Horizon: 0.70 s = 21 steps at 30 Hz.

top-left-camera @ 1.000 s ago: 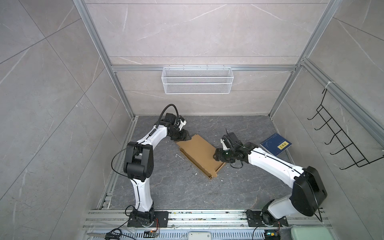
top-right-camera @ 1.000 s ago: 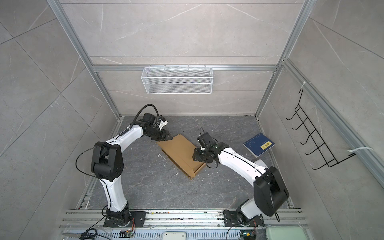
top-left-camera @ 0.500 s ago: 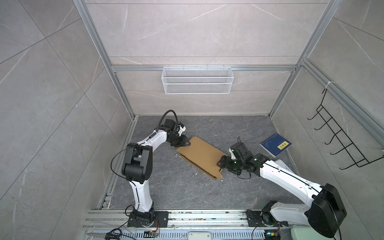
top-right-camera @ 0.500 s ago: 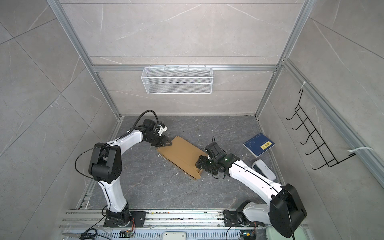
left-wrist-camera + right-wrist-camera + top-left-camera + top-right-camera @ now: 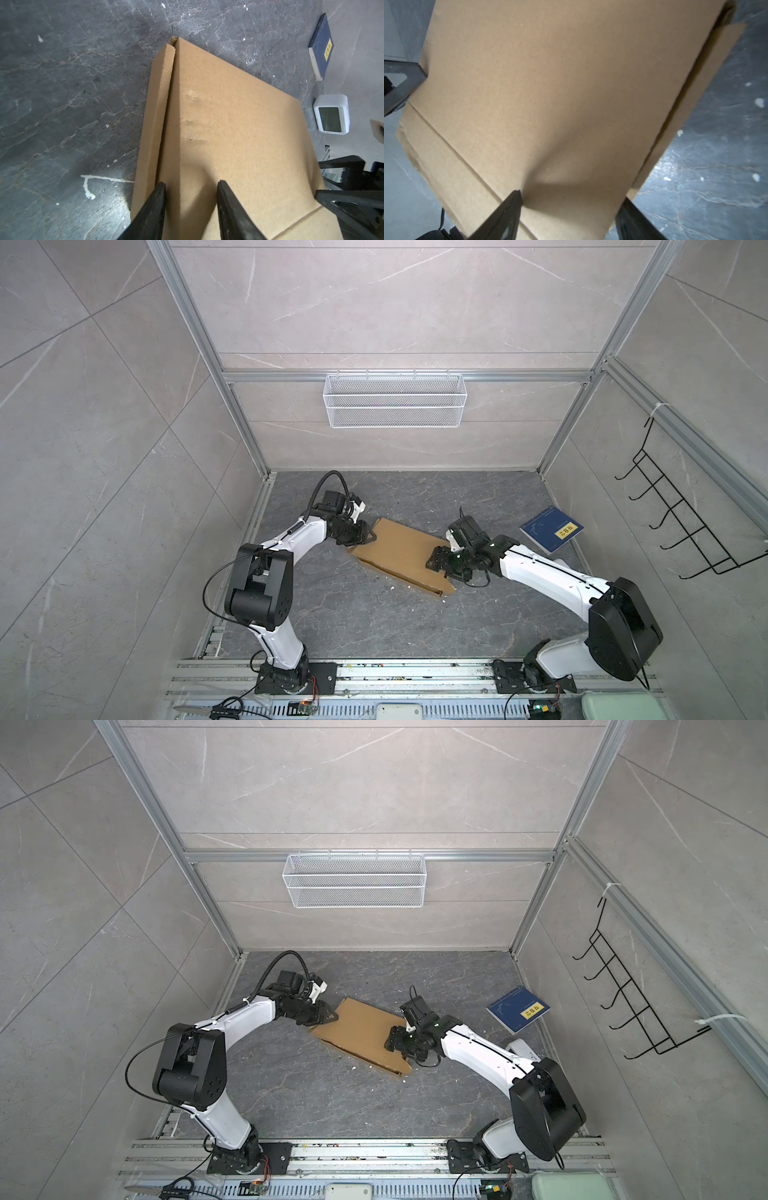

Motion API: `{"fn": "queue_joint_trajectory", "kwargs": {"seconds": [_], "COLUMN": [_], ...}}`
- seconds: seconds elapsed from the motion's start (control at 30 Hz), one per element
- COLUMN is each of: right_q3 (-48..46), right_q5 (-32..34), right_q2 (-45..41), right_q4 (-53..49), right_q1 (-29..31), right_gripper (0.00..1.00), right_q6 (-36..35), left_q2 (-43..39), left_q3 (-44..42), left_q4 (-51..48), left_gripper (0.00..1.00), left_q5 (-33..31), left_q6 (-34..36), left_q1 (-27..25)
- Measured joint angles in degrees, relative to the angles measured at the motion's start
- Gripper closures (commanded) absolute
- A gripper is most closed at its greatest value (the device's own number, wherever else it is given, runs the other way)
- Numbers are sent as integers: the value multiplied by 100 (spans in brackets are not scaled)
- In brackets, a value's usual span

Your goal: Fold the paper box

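**Surface** (image 5: 374,626): dark grey, stone-patterned, walled on three sides. You have bare room between the box and the arm bases, and more behind it toward the back wall.

**Box** (image 5: 399,556) (image 5: 359,1029) (image 5: 228,124) (image 5: 550,93): plain brown cardboard, folded shut and shallow. It lies diagonally at mid-surface, between your two grippers. A narrow side flap runs along the short left edge, with a thin gap at the crease. The left wrist view shows three small scuffs on the top panel beside that crease. A fold line runs along the panel's front long side. In both top views a tab pokes out at the corner nearest the right arm.

**Left gripper** (image 5: 365,536) (image 5: 330,1017) (image 5: 190,184): at the box's far left corner, jaws partly spread. One finger (image 5: 158,199) sits at the flap's crease and the other over the top panel. Nothing is pinched between them.

**Right gripper** (image 5: 434,564) (image 5: 392,1040) (image 5: 571,196): at the box's right end, jaws spread wide. One finger (image 5: 512,205) has its tip on the top panel. The other is off the box's edge, partly hidden by cardboard.

**Book** (image 5: 552,529) (image 5: 518,1009) (image 5: 321,47): dark blue with a yellow label, flat by the right wall, well apart from the box.

**White device** (image 5: 331,116): small, with a grey screen, near the right wall.

**Flecks** (image 5: 107,125): white specks scattered on the surface around the box.
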Motion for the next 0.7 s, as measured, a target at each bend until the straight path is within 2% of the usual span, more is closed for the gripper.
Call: {"fn": "queue_joint_trajectory", "kwargs": {"seconds": [0.43, 0.7], "right_q3": [39, 42], "right_q5": [122, 297], "right_q2": [236, 363], "right_q4": [-122, -127], "right_q1": [-4, -4], "right_gripper": [44, 45], "right_q6": [-352, -509], "left_q2": [-131, -144], "left_q3": [-367, -376], "left_q4": [221, 212], "left_gripper": [63, 65], "left_q5": [-249, -562], "left_q6": [-229, -236], "left_q1": [-55, -190]}}
